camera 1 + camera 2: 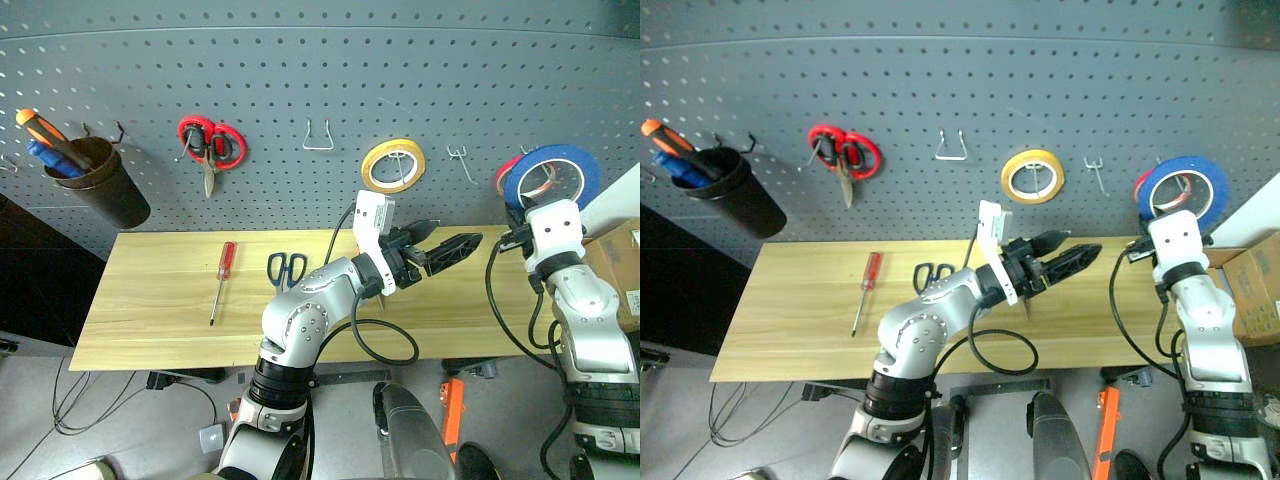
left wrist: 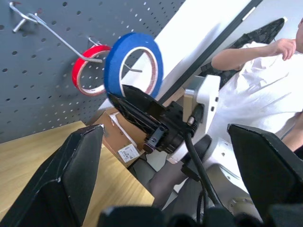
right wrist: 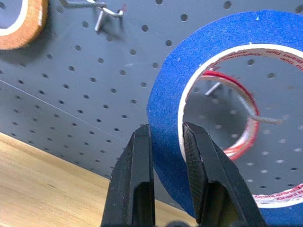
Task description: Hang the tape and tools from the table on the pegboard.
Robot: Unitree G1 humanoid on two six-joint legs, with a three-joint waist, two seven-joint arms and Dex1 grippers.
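Note:
My right gripper [image 3: 165, 130] is shut on the band of the blue tape [image 1: 562, 155], holding the ring upright against the pegboard [image 1: 300, 70] at the far right. A hook tip [image 3: 258, 116] shows through the ring's hollow centre; I cannot tell whether the tape rests on it. My left gripper [image 1: 450, 240] hangs open and empty above the table's [image 1: 150, 330] right half, pointing toward the right arm. On the table's left half lie the red-handled screwdriver [image 1: 224, 272] and the dark-blue-handled scissors [image 1: 287, 268].
The board carries a dark cup [image 1: 105, 185] with an orange-handled screwdriver, red scissors [image 1: 210, 145], an empty wire hook [image 1: 318, 140], a yellow roll [image 1: 393, 165], a bare hook [image 1: 460, 160] and a red roll [image 2: 78, 75]. A cardboard box [image 1: 618, 270] and a person in white [image 2: 255, 85] are to the right.

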